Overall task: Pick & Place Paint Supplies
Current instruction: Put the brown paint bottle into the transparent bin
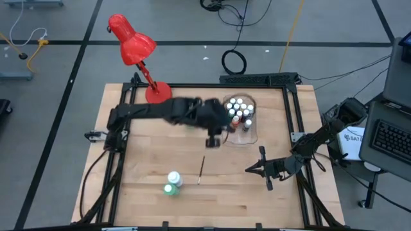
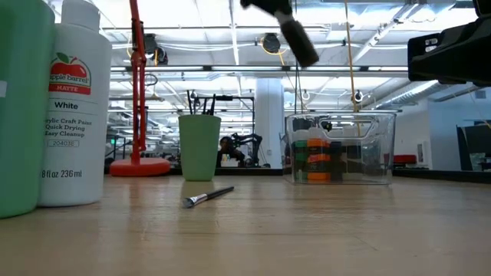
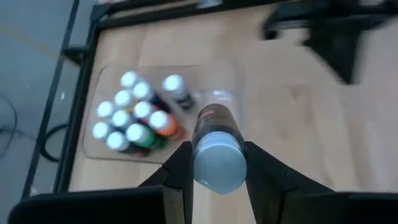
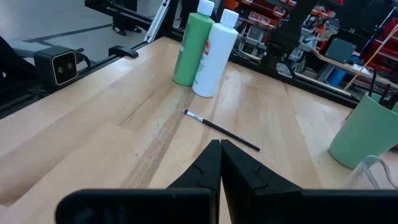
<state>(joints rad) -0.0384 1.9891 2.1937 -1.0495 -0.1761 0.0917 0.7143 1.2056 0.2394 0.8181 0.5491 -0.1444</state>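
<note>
Near front edge of table point(image 1: 128, 192), left of centre: green bottle point(image 1: 169, 189) and white bottle point(image 1: 174, 178), upright, touching. Tall, full-looking, so probably heaviest items; smooth plastic sides, likely slippery. Best gripped across the body below the shoulder.

Just right of them: loose brush point(image 1: 201, 169), flat on the wood, lying roughly front to back. Light, stiff, thin; tends to roll. Pinch mid-handle, fingers square across it.

Centre, toward back edge: left gripper point(image 3: 217, 163) held above table, just beside clear tray point(image 1: 252, 136), clamped on one small paint bottle point(image 3: 216, 146), jaws narrow on its body, pale cap toward the wrist camera. Light, rigid, small; could twist in the pads if tilted.

Inside tray: cluster of white-capped small bottles point(image 1: 239, 109), upright, packed close. Green cup point(image 2: 199, 146) with brushes, behind at back edge.

Right, near front edge: right gripper point(image 4: 219, 163) fully closed, empty, low over the wood, waiting.
</note>
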